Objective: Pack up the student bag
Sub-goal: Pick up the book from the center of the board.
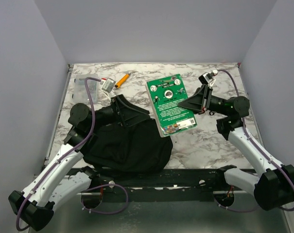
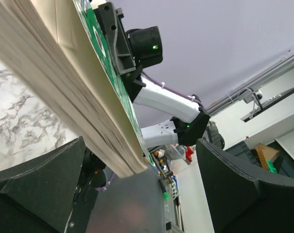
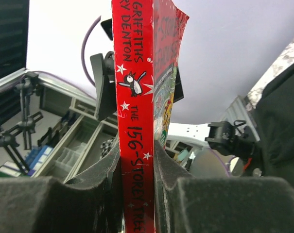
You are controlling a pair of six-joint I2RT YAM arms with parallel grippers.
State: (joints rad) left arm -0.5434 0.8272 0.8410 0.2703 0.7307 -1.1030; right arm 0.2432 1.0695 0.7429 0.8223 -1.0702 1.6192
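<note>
The bag (image 1: pixel 129 148) lies on the counter (image 1: pixel 210 141) in the lower centre-left of the top view, a black soft heap just beyond the arm bases. The book (image 1: pixel 168 97) with the green cover is up and to the right of it. The long axis of the book runs from the upper centre of the frame down toward the bag, and its lower corner reaches the bag's upper right edge. So the way for the book is down and to the left.

The right hand (image 1: pixel 184 104) pinches the book at its red spine, on the side turned away from the bag. The left hand (image 1: pixel 134 112) is nearer to the bag. It sits at the bag's upper edge with its fingers spread wide and holds nothing; in its own camera the page edge of the book passes close by.

I cannot tell whether the mouth of the bag is open, because the black cloth hides it. In my judgement this may stand in the way, and also the left hand itself, which is on the book's path. An orange pen (image 1: pixel 121 80) and a clear box (image 1: pixel 80 90) lie in the upper left, well apart from that path.
</note>
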